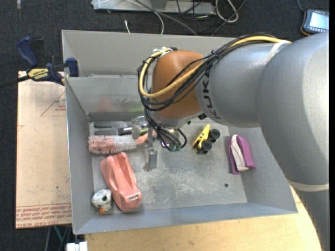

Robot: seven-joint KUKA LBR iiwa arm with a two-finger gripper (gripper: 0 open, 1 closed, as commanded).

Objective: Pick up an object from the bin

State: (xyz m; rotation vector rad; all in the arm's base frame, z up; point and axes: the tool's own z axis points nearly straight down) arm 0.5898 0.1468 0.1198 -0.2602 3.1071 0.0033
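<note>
A yellow-and-black toy vehicle [203, 139] and a purple-and-white object [239, 153] lie near each other on the right side of the grey bin [199, 184]. At front left sits a pink plastic piece [121, 181], a small white-and-yellow toy [102, 200] just beside it. Behind the bin, cables [184, 7] trail across dark carpet [42, 9].
</note>
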